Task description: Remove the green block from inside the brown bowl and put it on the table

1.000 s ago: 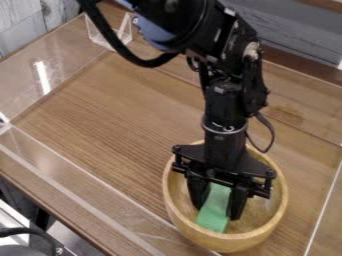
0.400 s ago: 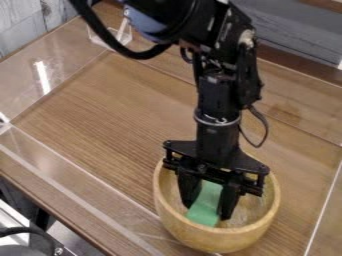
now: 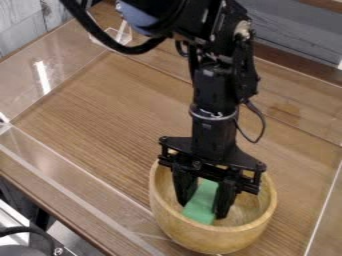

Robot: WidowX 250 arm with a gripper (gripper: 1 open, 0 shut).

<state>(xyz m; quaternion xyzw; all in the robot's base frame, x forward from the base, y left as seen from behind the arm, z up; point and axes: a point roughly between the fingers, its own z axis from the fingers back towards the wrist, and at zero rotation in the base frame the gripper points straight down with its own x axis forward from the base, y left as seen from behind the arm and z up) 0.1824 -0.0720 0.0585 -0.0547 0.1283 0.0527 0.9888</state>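
The brown bowl (image 3: 261,225) sits near the front right of the table (image 3: 107,115). My gripper (image 3: 206,203) points down into it, shut on the green block (image 3: 202,209). The block stands tilted between the black fingers (image 3: 183,194), with its lower end still inside the bowl, below the rim. Where that end sits against the bowl floor is hidden.
Low clear acrylic walls (image 3: 40,75) border the table on the left and front. The black arm (image 3: 221,70) rises from the bowl toward the top of the view. Open wood surface lies left of and behind the bowl.
The gripper and the green block have risen a little and shifted left. The bowl has slid slightly left with them. The jaws have stayed shut.
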